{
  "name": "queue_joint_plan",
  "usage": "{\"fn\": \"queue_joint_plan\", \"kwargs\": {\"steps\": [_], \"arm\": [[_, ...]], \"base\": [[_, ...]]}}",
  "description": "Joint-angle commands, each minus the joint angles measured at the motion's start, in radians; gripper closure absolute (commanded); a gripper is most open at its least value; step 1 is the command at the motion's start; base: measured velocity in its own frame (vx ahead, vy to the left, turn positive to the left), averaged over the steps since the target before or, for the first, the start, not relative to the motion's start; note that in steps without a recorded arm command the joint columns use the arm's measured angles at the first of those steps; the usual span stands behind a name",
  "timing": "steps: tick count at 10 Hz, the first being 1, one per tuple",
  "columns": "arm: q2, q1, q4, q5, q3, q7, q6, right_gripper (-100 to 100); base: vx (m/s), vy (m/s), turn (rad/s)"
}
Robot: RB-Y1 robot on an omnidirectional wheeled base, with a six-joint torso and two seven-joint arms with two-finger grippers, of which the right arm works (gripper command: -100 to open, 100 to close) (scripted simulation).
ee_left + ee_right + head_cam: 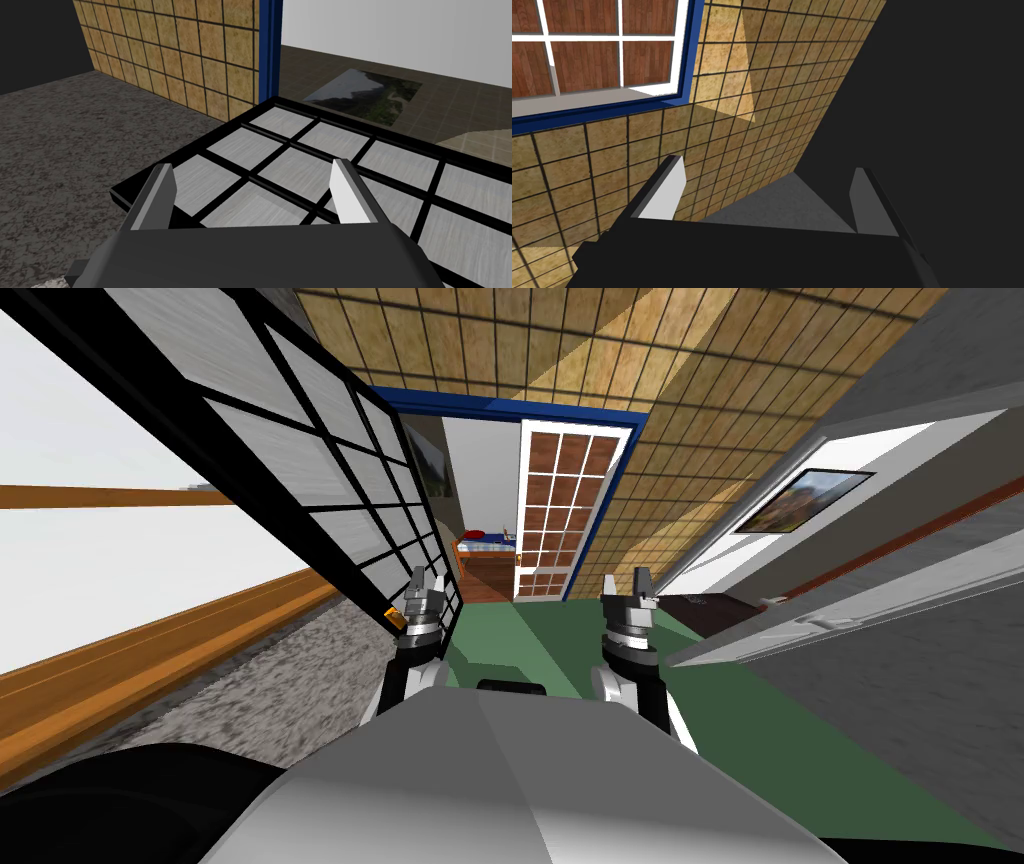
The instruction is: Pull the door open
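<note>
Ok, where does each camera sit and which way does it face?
Head view: on the head, steeply down and forward along the green floor to the blue door frame; the left end effector and right end effector show.
Left wrist view: on the left hand, facing the black-framed door; its end effector stands open.
Right wrist view: on the right hand, facing the tan tiled wall; its end effector stands open.
Shared: head and left wrist both show the black-framed door.
</note>
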Motion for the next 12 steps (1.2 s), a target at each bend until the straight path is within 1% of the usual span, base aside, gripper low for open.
{"fn": "queue_joint_plan", "kwargs": {"steps": [1,3,6,10,11,12], "arm": [[-0.008,0.002,0.025,0.006,-0.005,0.024,-0.011,-100],[-0.013,0.003,0.045,0.01,-0.008,0.042,-0.02,-100],[-0.025,0.006,0.102,0.023,-0.018,0.096,-0.046,-100],[-0.041,0.012,0.19,0.044,-0.034,0.179,-0.086,-100],[-0.044,0.013,0.214,0.049,-0.039,0.202,-0.097,-100],[-0.046,0.014,0.228,0.052,-0.041,0.215,-0.103,-100]], "base": [[0.104,0.017,0.03],[0.166,0.041,0.021],[0.195,0.071,0.028],[0.197,0.038,0.035],[0.178,0.101,0.039],[0.154,0.072,0.015]]}}
